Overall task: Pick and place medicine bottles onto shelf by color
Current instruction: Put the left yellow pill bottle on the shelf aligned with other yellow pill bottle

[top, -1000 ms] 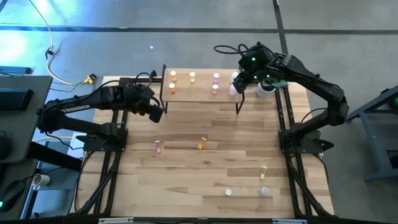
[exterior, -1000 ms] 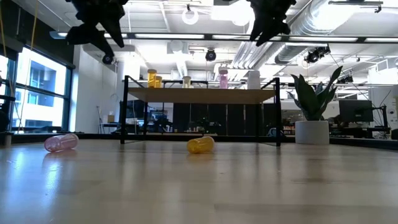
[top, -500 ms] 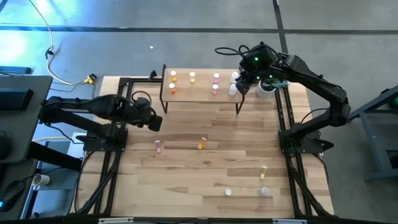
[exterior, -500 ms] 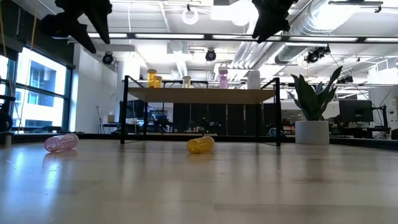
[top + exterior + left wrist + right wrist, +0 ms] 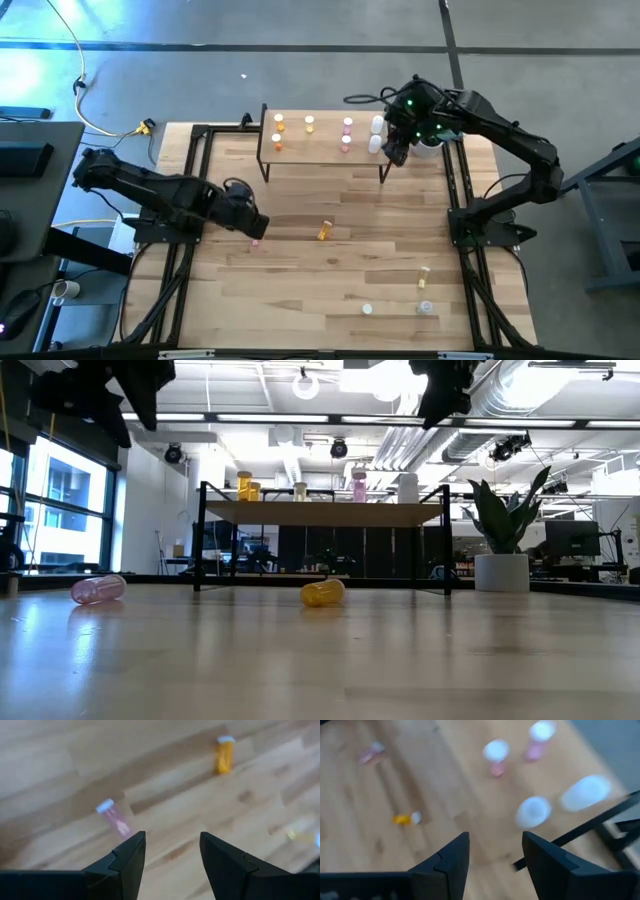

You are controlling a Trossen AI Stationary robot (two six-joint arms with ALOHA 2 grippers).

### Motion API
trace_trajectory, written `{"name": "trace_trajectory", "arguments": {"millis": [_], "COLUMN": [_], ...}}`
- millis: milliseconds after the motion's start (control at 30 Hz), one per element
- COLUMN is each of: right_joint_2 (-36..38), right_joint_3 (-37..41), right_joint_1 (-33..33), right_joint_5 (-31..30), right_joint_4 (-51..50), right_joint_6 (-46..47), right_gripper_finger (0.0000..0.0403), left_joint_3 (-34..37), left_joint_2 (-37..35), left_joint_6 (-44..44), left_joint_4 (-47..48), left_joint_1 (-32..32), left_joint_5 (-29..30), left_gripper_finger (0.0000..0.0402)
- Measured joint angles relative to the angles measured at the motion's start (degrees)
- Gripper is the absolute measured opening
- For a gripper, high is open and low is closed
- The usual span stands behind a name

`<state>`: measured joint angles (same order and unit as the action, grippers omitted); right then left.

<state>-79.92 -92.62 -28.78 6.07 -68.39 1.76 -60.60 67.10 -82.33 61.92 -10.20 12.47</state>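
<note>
The shelf point(image 5: 322, 150) stands at the table's far side on thin black legs, with orange point(image 5: 279, 123), pink point(image 5: 347, 126) and white point(image 5: 377, 125) bottles upright on its board. A pink bottle point(image 5: 114, 815) and an orange one point(image 5: 224, 754) lie on their sides on the tabletop. My left gripper point(image 5: 172, 840) is open and empty, hovering well above the table near the pink bottle point(image 5: 254, 238). My right gripper point(image 5: 495, 842) is open and empty, high over the shelf's right end point(image 5: 395, 150), by the white bottles point(image 5: 533, 811).
A yellow bottle point(image 5: 424, 273) and two clear ones point(image 5: 367, 309) point(image 5: 426, 307) lie near the table's front right. A white plant pot point(image 5: 500, 571) stands right of the shelf. Black frame rails point(image 5: 185, 250) run along both table sides.
My left gripper has moved from beside the shelf's left end toward the table's near edge, ending over the pink bottle. My right gripper has drifted a little toward the near edge at the shelf's right end. No bottle has moved.
</note>
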Motion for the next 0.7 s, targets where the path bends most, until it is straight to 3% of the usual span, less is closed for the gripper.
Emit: {"name": "trace_trajectory", "arguments": {"millis": [200, 400, 700], "right_joint_2": [-0.02, -0.01, 1.07], "right_joint_3": [0.00, 0.00, 7.30], "right_joint_1": [4.80, 12.26, 26.22], "right_joint_5": [1.59, 1.20, -8.93], "right_joint_4": [-3.81, -3.33, 6.94], "right_joint_6": [3.66, 10.23, 27.13], "right_gripper_finger": [0.0173, 0.0173, 0.0173], "left_joint_3": [-0.06, -0.01, 0.04], "left_joint_2": [1.22, -0.48, -3.84], "left_joint_6": [0.99, 12.07, 31.51], "left_joint_4": [-9.09, -18.80, -31.23], "left_joint_1": [-6.76, -10.43, -12.52], "left_joint_5": [-0.22, -1.39, -9.57], "left_gripper_finger": [0.0177, 0.0177, 0.0177]}}
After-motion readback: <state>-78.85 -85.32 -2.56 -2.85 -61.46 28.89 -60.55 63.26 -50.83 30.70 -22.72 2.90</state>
